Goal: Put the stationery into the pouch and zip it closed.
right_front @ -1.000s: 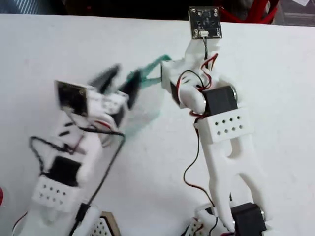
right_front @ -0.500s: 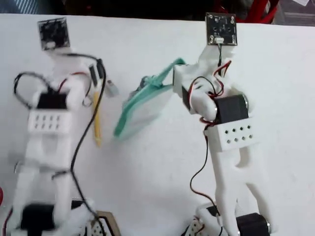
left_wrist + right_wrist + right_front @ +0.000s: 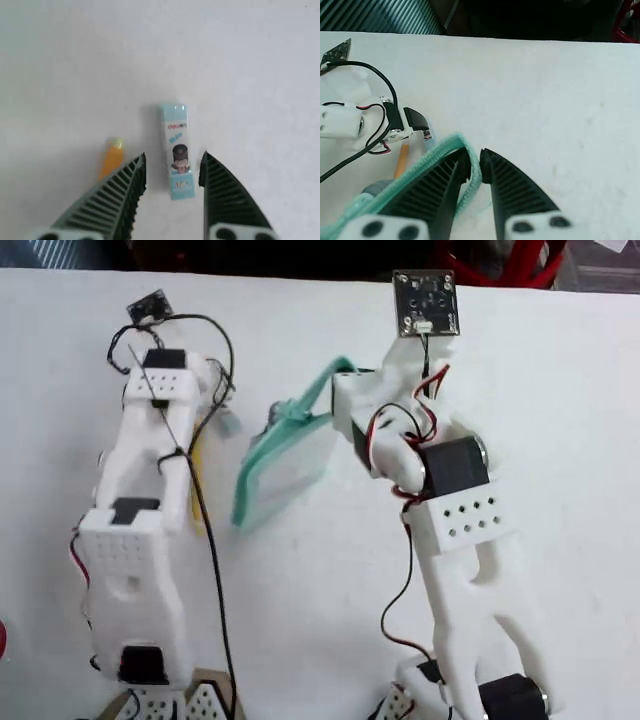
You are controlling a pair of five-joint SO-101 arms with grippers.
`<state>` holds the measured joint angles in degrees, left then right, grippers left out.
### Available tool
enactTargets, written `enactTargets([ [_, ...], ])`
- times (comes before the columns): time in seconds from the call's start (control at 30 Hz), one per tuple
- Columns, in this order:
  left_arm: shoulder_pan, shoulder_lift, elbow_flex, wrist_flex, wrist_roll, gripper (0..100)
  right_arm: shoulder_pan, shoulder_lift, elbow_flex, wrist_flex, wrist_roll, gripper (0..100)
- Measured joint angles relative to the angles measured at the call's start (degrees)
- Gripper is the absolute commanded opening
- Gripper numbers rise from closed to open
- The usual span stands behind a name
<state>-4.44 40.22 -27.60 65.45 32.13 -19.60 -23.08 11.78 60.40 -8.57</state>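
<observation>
A mint-green pouch (image 3: 285,465) hangs tilted over the table, its upper edge (image 3: 445,150) pinched in my right gripper (image 3: 476,157), which is shut on it (image 3: 325,405). My left gripper (image 3: 173,157) is open just above the table, and a small light-blue eraser (image 3: 175,150) lies between its two fingers. An orange-yellow pen (image 3: 112,157) lies just outside one finger (image 3: 131,180). In the high view the eraser (image 3: 230,423) and the pen (image 3: 197,495) lie left of the pouch, beside the left arm's gripper (image 3: 215,405).
The white table (image 3: 560,390) stretches open to the right and behind the arms. Cables (image 3: 205,530) run along the left arm. A dark background edge (image 3: 530,20) marks the table's far side.
The left arm swung away from the pouch to the left, then stretched forward until its open gripper came over the eraser. The right gripper kept hold of the pouch, shifting slightly.
</observation>
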Motion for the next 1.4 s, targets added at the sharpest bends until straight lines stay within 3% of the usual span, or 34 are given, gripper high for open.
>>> enactTargets([
  [0.3,0.1,13.0,-13.7,2.7,0.2,11,0.0,0.0,0.0,0.0,0.0,1.8],
  [0.43,0.1,15.0,-18.6,5.6,0.2,3,0.0,0.0,0.0,0.0,0.0,1.8],
  [0.7,1.1,14.7,-39.0,24.8,-2.3,2,0.0,0.0,0.0,0.0,0.0,1.8],
  [0.8,2.9,11.4,-51.6,33.4,-4.7,2,0.0,0.0,0.0,0.0,0.0,1.8],
  [0.9,4.3,6.6,-62.9,36.2,-8.8,2,-0.4,0.0,0.0,0.0,0.0,1.8],
  [1.17,5.6,-10.5,-66.1,37.2,-11.0,2,-1.1,0.0,0.0,0.0,0.0,1.8],
  [1.4,14.2,-24.2,-65.7,37.2,-14.4,2,-1.1,0.0,-0.1,0.0,0.0,1.8],
])
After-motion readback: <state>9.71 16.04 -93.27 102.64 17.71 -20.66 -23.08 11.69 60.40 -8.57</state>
